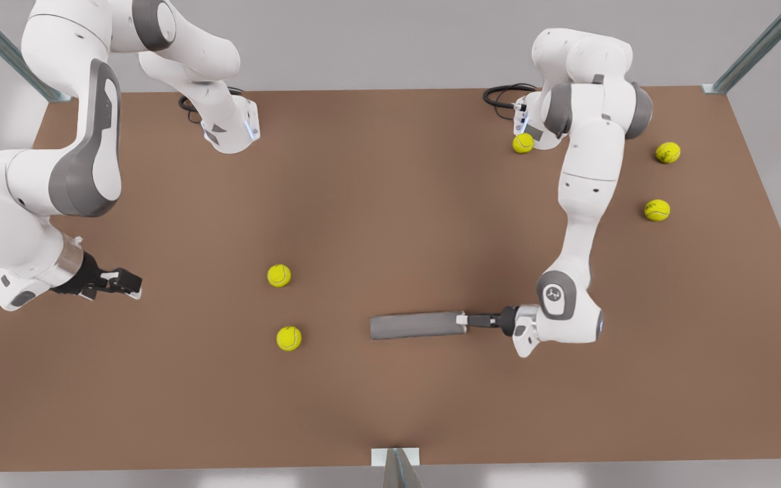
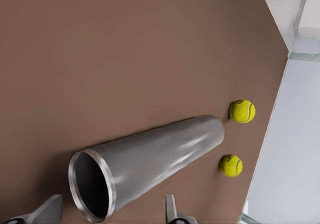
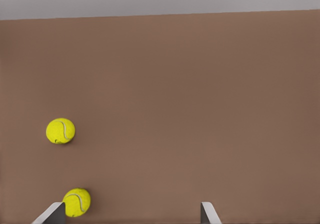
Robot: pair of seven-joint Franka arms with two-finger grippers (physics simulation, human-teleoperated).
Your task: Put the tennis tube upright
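One tennis tube (image 1: 416, 325) lying flat, five tennis balls (image 1: 278, 275), left gripper (image 1: 464, 321) and right gripper (image 1: 119, 282) jaws both open

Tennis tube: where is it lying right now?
In the front view the tennis tube lies flat on the table, right of centre, its rim end at the left tool, two tennis balls off its far end.

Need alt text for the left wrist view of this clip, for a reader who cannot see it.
A dark-grey tennis tube lies on its side on the brown table, its open silvery-rimmed end facing the camera between the spread fingers of the left gripper. Two yellow-green tennis balls rest just beyond its far end.
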